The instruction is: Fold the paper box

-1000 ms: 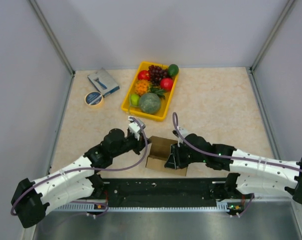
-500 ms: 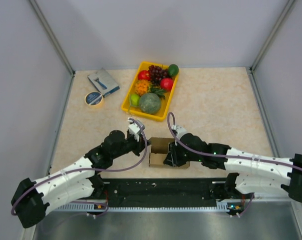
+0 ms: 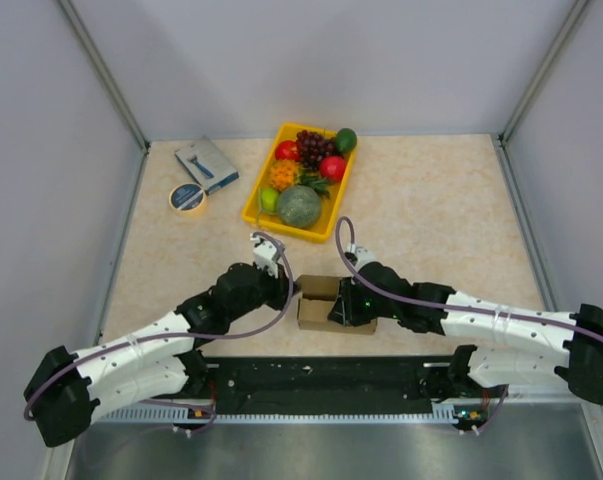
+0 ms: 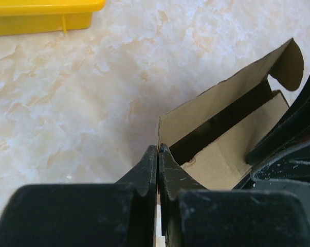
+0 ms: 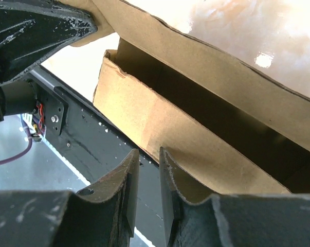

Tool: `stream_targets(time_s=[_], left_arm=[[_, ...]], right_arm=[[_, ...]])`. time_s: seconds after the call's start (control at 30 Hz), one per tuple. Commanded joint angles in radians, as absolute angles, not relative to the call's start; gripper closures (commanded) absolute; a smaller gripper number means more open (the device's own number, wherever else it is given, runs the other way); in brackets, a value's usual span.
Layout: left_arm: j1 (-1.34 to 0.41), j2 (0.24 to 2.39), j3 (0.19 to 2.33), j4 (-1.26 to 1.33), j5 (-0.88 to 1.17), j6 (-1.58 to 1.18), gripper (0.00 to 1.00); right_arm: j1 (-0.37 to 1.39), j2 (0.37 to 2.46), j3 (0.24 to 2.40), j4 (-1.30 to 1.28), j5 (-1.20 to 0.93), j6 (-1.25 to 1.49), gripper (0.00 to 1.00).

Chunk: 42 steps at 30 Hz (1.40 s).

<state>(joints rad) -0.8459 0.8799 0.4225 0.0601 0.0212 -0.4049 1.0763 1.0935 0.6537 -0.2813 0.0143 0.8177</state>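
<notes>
The paper box [image 3: 317, 312] is held half-formed above the tabletop [image 3: 431, 210] between my arms, near the front edge. My left end effector [image 4: 158, 150] is clamped on a wall corner; the right end effector [image 5: 148, 157] stands narrow at the near wall, and I cannot tell whether it grips. I'd anchor with the left and ease that wall along its crease.

The top camera looks down on the paper box [image 3: 321, 300] from high on its near side. Both wrist cameras sit close at opposite ends, facing inward; all three share it.
</notes>
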Motion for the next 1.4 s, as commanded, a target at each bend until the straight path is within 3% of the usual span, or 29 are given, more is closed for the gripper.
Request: stream_targets(time_s=[0.0, 0.33, 0.67, 1.37], left_arm=[[-0.925, 0.896, 0.442, 0.127, -0.158, -0.541, 1.0], [-1.153, 0.945, 0.468, 0.037, -0.569, -0.664, 1.0], [-1.307, 1.031, 0.502, -0.046, -0.782, -0.811, 1.0], [-1.425, 1.098, 0.38, 0.084, -0.884, -0.874, 1.0]], right_arm=[[1.066, 1.118, 0.658, -0.308, 0.044, 0.847, 0.78], [1.06, 1.123, 0.66, -0.308, 0.037, 0.885, 0.78], [1.06, 1.124, 0.67, -0.31, 0.031, 0.888, 0.78], [1.06, 1.098, 0.644, -0.308, 0.011, 0.893, 0.78]])
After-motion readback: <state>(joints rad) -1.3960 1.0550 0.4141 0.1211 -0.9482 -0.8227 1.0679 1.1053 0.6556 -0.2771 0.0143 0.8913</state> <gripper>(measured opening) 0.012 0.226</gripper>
